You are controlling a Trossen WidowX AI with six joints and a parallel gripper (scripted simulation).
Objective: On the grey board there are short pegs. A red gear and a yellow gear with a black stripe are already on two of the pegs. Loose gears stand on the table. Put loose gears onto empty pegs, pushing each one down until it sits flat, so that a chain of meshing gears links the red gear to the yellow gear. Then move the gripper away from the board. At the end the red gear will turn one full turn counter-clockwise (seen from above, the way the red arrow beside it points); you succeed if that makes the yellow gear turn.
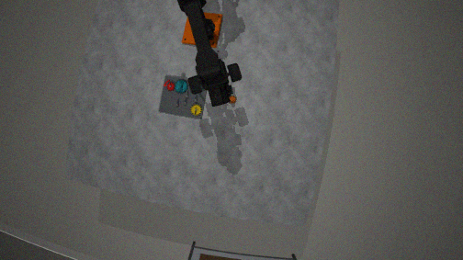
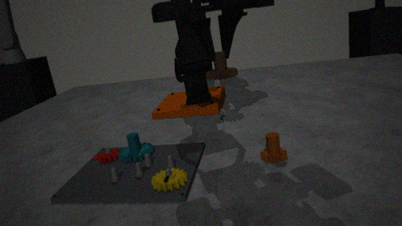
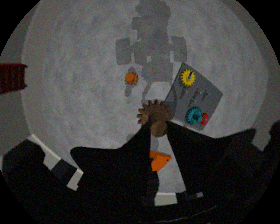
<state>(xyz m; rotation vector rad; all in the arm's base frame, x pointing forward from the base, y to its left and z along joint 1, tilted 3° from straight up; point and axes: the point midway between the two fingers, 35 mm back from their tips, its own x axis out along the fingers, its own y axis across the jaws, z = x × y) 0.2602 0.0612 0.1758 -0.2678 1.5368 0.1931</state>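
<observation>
My gripper [image 2: 219,57] [image 3: 157,124] is shut on the stem of a brown gear [image 2: 221,73] [image 3: 154,111] and holds it in the air, right of the board in the top view, where the arm hides it. The grey board [image 1: 167,105] [image 2: 88,189] [image 3: 211,95] carries a red gear [image 1: 173,85] [image 2: 108,156] [image 3: 205,116], a teal gear [image 1: 181,86] [image 2: 133,153] [image 3: 194,116] right beside it, and a yellow gear [image 1: 197,109] [image 2: 159,180] [image 3: 187,77] at another corner. Several pegs [image 2: 138,170] between teal and yellow are empty. A small orange gear [image 1: 232,99] [image 2: 273,149] [image 3: 131,78] stands on the table.
The orange base plate [image 1: 187,39] [image 2: 171,109] [image 3: 160,161] of the arm lies behind the board in the exterior view. The teal gear's upright stem rises above the board. Dark blocks stand far back at both sides in the exterior view.
</observation>
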